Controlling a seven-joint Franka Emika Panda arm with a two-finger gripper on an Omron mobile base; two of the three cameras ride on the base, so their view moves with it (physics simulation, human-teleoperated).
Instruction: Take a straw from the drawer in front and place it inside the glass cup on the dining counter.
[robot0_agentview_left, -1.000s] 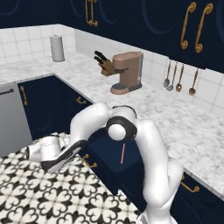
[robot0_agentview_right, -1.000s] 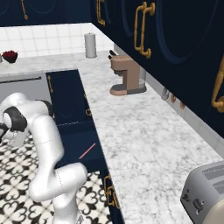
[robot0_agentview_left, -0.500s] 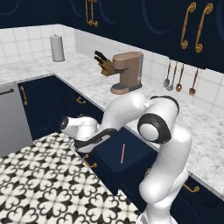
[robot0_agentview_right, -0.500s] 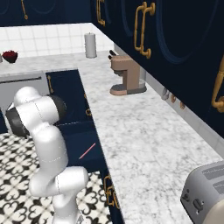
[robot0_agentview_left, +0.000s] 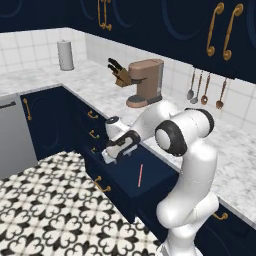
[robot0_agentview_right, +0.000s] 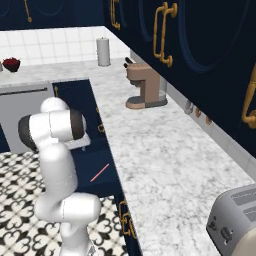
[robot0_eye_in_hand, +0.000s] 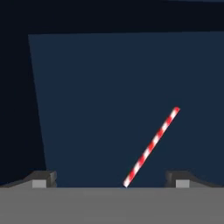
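While the glass cup and the dining counter waited for a later step, the step in hand was the reach into the drawer (robot0_agentview_left: 125, 185); this wide navy box stood pulled out below the marble worktop (robot0_agentview_right: 150, 150), and its dark floor carried one thing, as far as the pictures showed. That thing was the straw (robot0_eye_in_hand: 152, 146), red and white striped in the hand view, lying flat and alone on the drawer floor, apart from the walls; from the base cameras it was a thin pink line (robot0_agentview_left: 140, 175). The gripper (robot0_eye_in_hand: 111, 179) hovered above the far part of the drawer with its two tips spread wide and nothing between them; the lower end of the straw appeared between the tips, though how high the hand was above it I could not tell well. The next move probably called for a descent over the straw, with the fingers across its length, then a gentle closing.
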